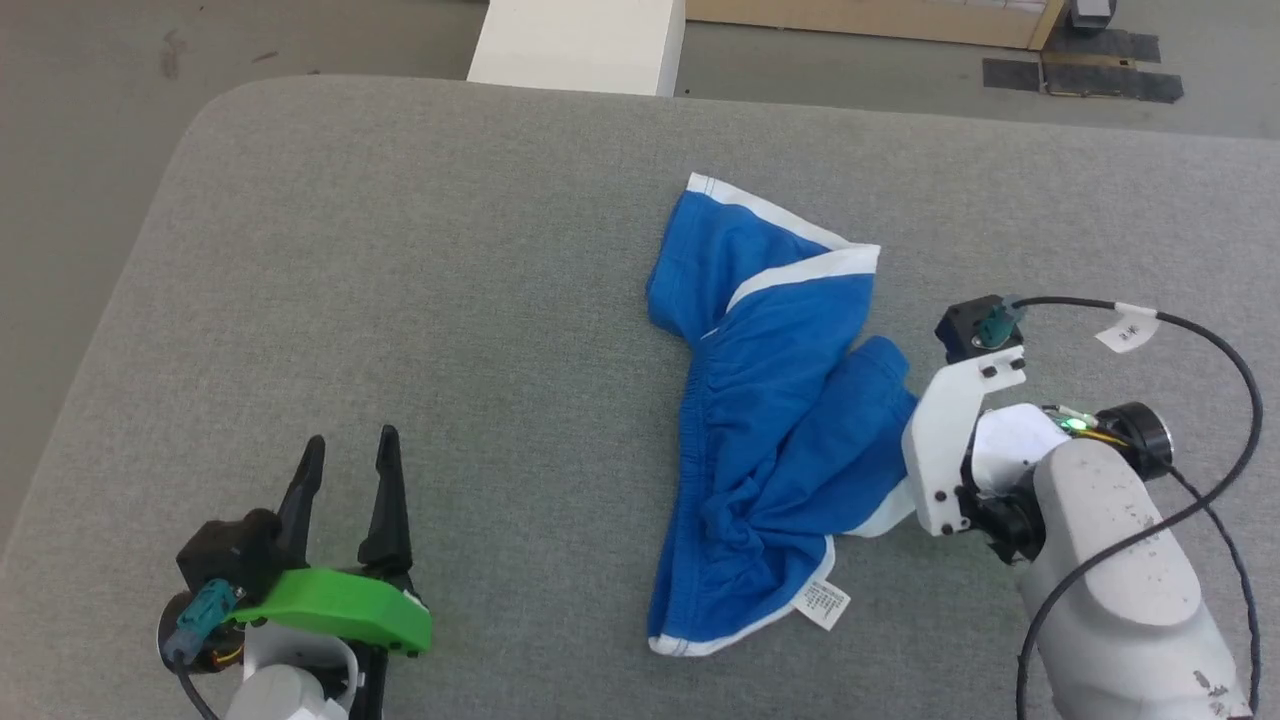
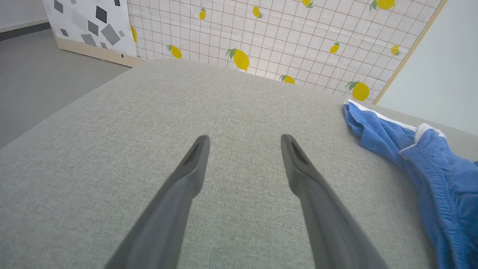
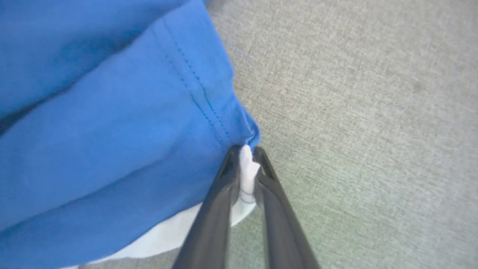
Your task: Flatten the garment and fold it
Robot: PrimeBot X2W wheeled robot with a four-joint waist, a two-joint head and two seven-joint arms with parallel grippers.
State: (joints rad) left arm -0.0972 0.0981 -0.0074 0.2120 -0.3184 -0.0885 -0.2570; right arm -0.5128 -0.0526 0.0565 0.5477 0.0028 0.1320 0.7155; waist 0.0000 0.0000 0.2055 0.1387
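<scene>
Pinching the bright blue fabric shorts (image 1: 760, 400) by the white hem, right gripper (image 3: 246, 151) fingers clamp; left gripper (image 1: 351, 437) fingers gape wide.

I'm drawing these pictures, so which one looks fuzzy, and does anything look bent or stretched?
Right wrist view: the bright blue soft fabric shorts sit so close they look fuzzy, most at the top left. Left wrist view: the wide lens stretches the left gripper and bends the grey cloth tabletop. Head view: sharp, even light, soft shadows.
</scene>
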